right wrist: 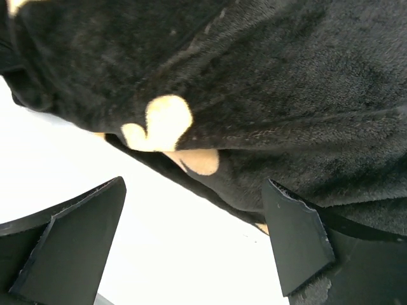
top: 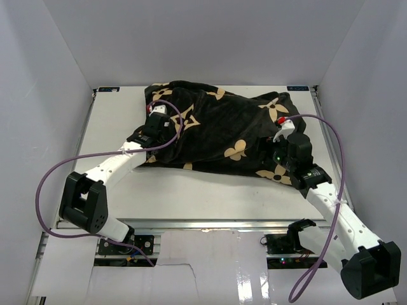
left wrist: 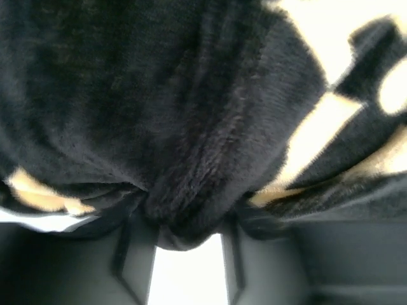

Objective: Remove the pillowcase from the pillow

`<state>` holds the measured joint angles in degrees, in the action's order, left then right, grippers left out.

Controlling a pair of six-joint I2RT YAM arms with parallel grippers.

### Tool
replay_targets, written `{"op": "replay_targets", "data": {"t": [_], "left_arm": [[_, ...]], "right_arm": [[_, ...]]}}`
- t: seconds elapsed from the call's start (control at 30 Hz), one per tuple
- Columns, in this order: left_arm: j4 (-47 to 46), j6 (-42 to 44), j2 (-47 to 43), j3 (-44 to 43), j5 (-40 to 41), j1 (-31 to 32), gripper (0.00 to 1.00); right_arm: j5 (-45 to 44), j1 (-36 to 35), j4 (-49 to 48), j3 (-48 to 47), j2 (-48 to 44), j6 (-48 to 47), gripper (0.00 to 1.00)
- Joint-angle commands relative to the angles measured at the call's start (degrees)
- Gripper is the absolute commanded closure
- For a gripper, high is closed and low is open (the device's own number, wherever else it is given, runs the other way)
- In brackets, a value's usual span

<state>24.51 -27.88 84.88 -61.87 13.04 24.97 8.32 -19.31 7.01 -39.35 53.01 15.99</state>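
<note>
The black pillowcase with tan flower motifs lies across the far half of the white table. It covers the pillow, which is hidden. My left gripper is at the pillowcase's left part. In the left wrist view it is closing on a bunched fold of the pillowcase. My right gripper is at the pillowcase's right near edge. In the right wrist view it is open, its fingers either side of the hem of the pillowcase, well above the table.
White walls close in the table on the left, back and right. Purple cables loop from both arms beside the table. The table's near edge has a metal rail.
</note>
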Motion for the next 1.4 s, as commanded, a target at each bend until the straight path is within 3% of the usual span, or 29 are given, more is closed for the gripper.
{"op": "replay_targets", "data": {"t": [0.0, 0.13, 0.3, 0.33, 0.43, 0.47, 0.53, 0.63, 0.77, 0.87, 1.0, 1.13, 1.23, 1.27, 1.33, 1.37], "left_arm": [[-6.0, -0.6, -0.4, 2.5, -3.2, 2.9, 0.66], [-8.1, -2.6, -0.9, 2.9, -3.4, 12.7, 0.84], [-8.0, -4.6, -2.4, 1.7, -1.3, 25.3, 0.83], [-7.7, -4.5, -3.0, 1.4, -0.7, 27.0, 0.79], [-1.7, -6.1, -6.4, -0.4, 6.0, 30.7, 0.46], [-0.1, -6.9, -8.0, -0.7, 7.9, 30.7, 0.22], [3.6, -8.9, -13.2, -0.5, 13.1, 30.6, 0.02], [8.1, -10.3, -17.1, -0.1, 16.8, 30.6, 0.02], [12.2, -14.4, -20.4, 2.5, 24.2, 29.5, 0.02], [11.0, -15.9, -20.4, 6.3, 24.4, 27.7, 0.02], [4.4, -15.0, -18.4, 10.9, 21.4, 24.5, 0.03], [-5.3, -11.6, -16.1, 15.5, 18.0, 23.7, 0.09], [-2.6, -13.6, -12.4, 14.7, 22.1, 23.4, 0.43], [-0.9, -14.8, -11.8, 14.2, 23.2, 23.2, 0.60], [2.6, -16.9, -11.9, 14.1, 25.1, 22.3, 0.73], [3.7, -17.7, -13.0, 14.3, 25.5, 21.9, 0.97]], "right_arm": [[1.1, -0.6, -3.2, 0.8, -2.8, 1.2, 0.07], [0.3, -0.9, -2.2, 1.4, -6.0, 1.4, 0.07], [-0.5, -1.4, -0.7, 1.1, -8.3, 1.9, 0.07], [-0.4, -1.6, -0.9, 1.1, -8.6, 1.9, 0.07], [-1.2, -2.9, -1.6, 0.9, -8.2, 1.3, 0.08], [-1.7, -3.4, -1.6, 0.5, -7.8, 1.2, 0.11], [-1.7, -4.8, -0.9, -1.7, -5.6, 0.5, 0.12], [-2.7, -8.9, -1.9, -4.7, -2.7, 0.1, 0.12], [-10.4, -18.4, -3.8, -7.9, 2.9, -1.4, 0.12], [-12.7, -24.1, -8.9, -9.2, 8.7, -3.1, 0.13], [-19.5, -28.9, -7.1, -12.8, 16.7, -3.5, 0.15], [-21.3, -30.5, -8.9, -12.0, 19.1, -3.3, 0.17], [-23.0, -30.7, -9.7, -11.2, 20.5, -3.0, 0.22], [-24.4, -30.7, -9.8, -11.0, 20.6, -3.1, 0.31], [-26.7, -30.6, -10.2, -10.3, 20.8, -3.3, 0.42], [-30.3, -30.5, -10.2, -10.2, 20.7, -3.5, 0.48]]}}
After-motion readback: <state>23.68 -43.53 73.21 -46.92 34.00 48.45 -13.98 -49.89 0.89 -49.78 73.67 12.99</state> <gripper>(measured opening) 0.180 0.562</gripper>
